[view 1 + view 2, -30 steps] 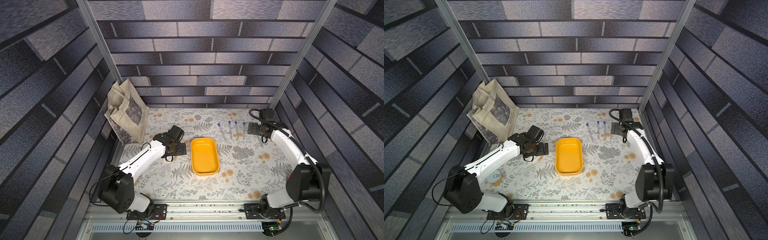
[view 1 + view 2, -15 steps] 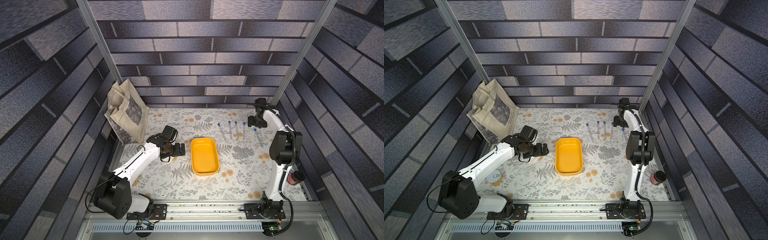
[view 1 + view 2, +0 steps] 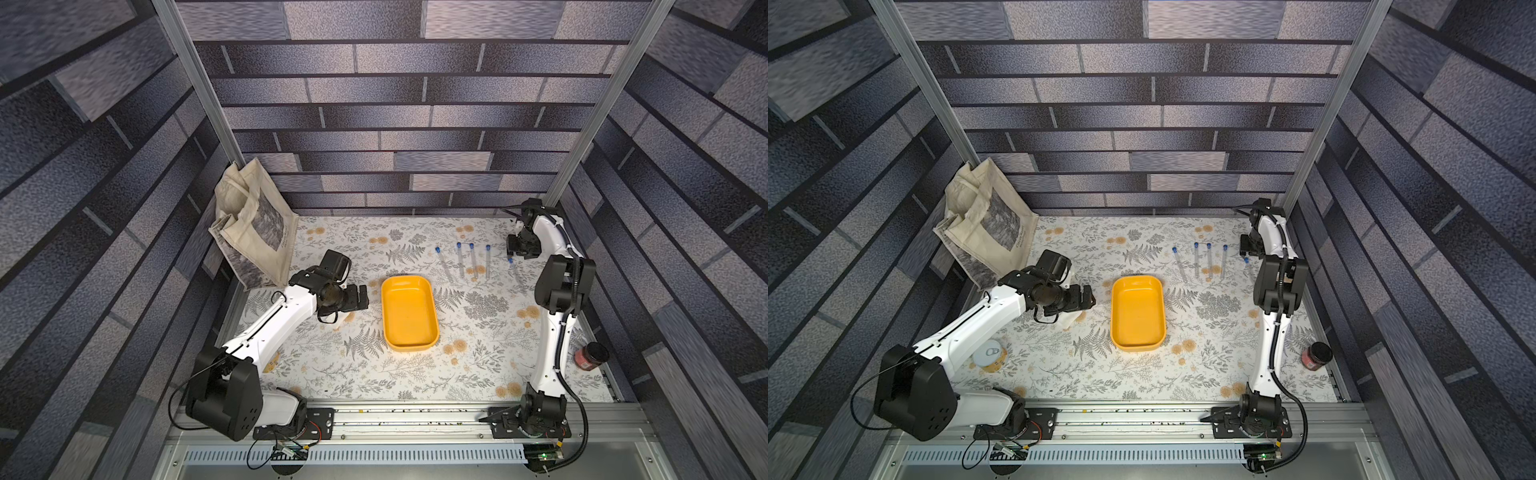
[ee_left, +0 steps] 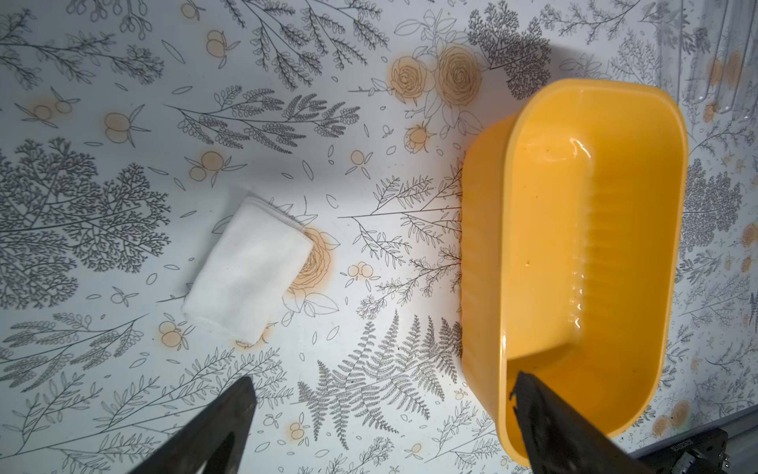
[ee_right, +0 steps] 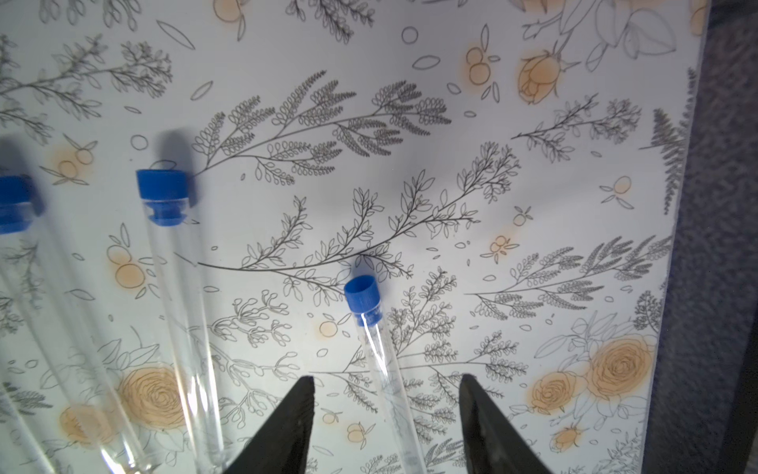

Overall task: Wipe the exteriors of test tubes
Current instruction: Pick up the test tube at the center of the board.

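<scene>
Now: right claw [image 5: 387, 379] astride the fifth tube [image 5: 379, 361]

Left claw [image 3: 362, 298] spread wide, hovering above the white cloth [image 4: 246, 275], just left of the yellow tray [image 3: 409, 311]. Beyond the tray, to its right, four test tubes [image 3: 473, 259] lie side by side on the bench [image 3: 415, 374], blue caps away. Fifth tube further right, between half-spread right jaws, gaps both sides.

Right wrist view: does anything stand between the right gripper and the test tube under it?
Nothing visible. The test tube lies on the mat between the right gripper's open fingers; the neighbouring tube lies apart.
</scene>
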`<state>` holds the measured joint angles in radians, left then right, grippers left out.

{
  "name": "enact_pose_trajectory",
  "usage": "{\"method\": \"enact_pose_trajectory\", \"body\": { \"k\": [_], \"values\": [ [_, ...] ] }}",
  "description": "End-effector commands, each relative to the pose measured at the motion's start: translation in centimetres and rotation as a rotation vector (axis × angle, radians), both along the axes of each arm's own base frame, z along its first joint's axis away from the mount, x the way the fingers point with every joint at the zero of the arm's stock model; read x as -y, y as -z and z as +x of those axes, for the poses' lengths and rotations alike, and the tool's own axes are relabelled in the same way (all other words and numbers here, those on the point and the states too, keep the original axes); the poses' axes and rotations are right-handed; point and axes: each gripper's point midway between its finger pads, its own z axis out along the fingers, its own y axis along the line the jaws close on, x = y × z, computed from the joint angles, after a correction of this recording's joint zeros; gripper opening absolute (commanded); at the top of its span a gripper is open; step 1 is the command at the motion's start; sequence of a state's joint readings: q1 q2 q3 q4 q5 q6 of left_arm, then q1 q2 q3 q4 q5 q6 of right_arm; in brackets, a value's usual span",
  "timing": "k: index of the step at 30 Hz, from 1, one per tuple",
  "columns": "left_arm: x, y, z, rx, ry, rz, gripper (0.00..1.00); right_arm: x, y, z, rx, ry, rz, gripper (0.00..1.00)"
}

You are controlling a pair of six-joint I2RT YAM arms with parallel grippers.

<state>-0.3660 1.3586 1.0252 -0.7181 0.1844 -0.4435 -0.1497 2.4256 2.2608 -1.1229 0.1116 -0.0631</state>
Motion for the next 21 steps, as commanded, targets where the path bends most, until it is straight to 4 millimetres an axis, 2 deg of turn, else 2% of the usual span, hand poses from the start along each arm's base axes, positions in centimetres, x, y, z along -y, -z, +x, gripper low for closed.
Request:
{"method": "enact_pose_trajectory", "body": {
  "k": [1,3,21],
  "values": [
    [-0.1,0.5,-0.1,-0.015,0.017,0.005,1.0,-0.1,1.2,-0.9,-0.067,-0.018,0.038,0.55],
    [-0.1,0.6,0.0,-0.02,0.014,0.009,1.0,-0.2,1.5,-0.7,-0.069,-0.02,0.05,0.48],
    [-0.1,2.0,0.3,-0.053,0.001,0.021,1.0,-0.3,3.9,0.4,-0.089,-0.015,0.072,0.37]
  ]
}}
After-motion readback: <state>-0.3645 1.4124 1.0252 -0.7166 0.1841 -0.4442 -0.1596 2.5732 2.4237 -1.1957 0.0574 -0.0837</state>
